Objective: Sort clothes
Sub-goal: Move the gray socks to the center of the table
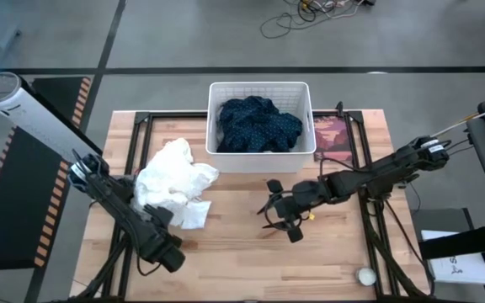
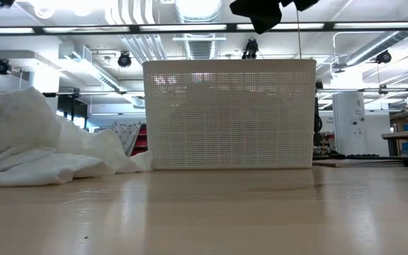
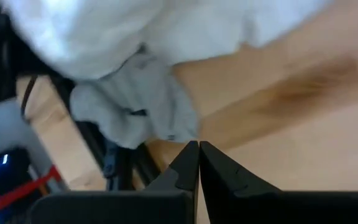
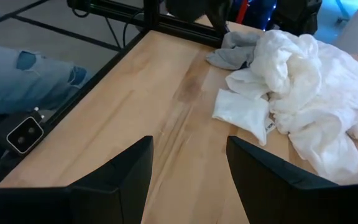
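The dark navy dotted garment lies in the white basket at the table's far middle. The white clothes are heaped on the table left of centre and also show in the low view and the right wrist view. A grey garment lies by the heap's left side, under my left arm. My left gripper is shut and empty, its tips just short of the grey garment. My right gripper is open and empty above the table's middle, facing the heap. No teal garment shows.
A dark red flat sheet lies right of the basket. A small round white thing sits near the front right corner. Black frame rails run along the tabletop's sides. A person's jeans show beyond the table's near edge.
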Robot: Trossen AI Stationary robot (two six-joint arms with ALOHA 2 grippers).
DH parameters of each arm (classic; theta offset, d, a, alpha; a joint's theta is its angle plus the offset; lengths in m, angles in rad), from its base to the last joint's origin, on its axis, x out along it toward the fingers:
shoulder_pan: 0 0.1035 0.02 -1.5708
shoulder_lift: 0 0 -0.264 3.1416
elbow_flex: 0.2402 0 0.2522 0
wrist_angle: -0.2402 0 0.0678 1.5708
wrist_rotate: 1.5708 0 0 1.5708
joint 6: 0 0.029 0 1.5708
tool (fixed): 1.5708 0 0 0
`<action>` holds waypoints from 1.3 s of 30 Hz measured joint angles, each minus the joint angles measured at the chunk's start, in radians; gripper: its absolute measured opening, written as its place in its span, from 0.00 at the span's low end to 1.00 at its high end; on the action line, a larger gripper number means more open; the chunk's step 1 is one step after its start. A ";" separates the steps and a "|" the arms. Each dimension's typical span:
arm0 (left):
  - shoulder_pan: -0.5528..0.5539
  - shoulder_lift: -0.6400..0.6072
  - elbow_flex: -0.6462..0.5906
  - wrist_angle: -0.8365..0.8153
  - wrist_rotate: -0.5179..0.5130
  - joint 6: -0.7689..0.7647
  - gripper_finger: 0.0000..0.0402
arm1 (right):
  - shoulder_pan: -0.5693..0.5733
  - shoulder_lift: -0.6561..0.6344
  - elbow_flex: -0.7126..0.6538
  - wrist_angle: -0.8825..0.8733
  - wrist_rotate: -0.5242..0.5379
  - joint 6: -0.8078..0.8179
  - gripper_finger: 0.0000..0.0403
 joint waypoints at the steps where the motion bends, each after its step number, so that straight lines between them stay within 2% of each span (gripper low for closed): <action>1: 0.000 -0.006 -0.025 0.001 0.014 -0.027 0.00 | 0.000 0.000 0.000 0.000 0.000 0.004 0.47; 7: -0.001 -0.024 -0.171 0.049 0.060 -0.034 0.11 | 0.011 0.000 -0.001 -0.001 -0.009 0.035 0.47; 11: 0.000 -0.037 -0.283 0.162 0.063 -0.018 0.25 | 0.018 0.000 -0.003 -0.003 -0.009 0.056 0.47; 19: 0.005 -0.042 -0.473 0.329 0.131 -0.017 0.54 | 0.022 0.000 -0.003 -0.003 -0.008 0.069 0.47; 24: 0.011 -0.047 -0.559 0.436 0.144 -0.034 0.62 | 0.022 0.000 -0.003 -0.005 -0.008 0.068 0.47; 27: 0.012 -0.048 -0.573 0.460 0.149 -0.038 0.57 | 0.022 0.000 -0.004 -0.008 -0.008 0.059 0.47; 29: 0.012 -0.045 -0.557 0.461 0.147 -0.032 0.49 | 0.022 0.000 -0.004 -0.008 -0.008 0.053 0.47; 31: 0.011 -0.040 -0.530 0.471 0.141 -0.009 0.37 | 0.022 0.000 -0.004 -0.008 -0.008 0.047 0.47; 35: 0.011 -0.040 -0.455 0.480 0.086 0.024 0.07 | 0.022 0.000 -0.004 -0.008 -0.008 0.032 0.47; 36: 0.010 -0.040 -0.435 0.480 0.066 0.025 0.04 | 0.022 0.000 -0.004 -0.008 -0.008 0.028 0.47; 39: 0.009 -0.040 -0.369 0.476 0.022 0.022 0.04 | 0.022 0.000 -0.004 -0.009 -0.008 0.015 0.47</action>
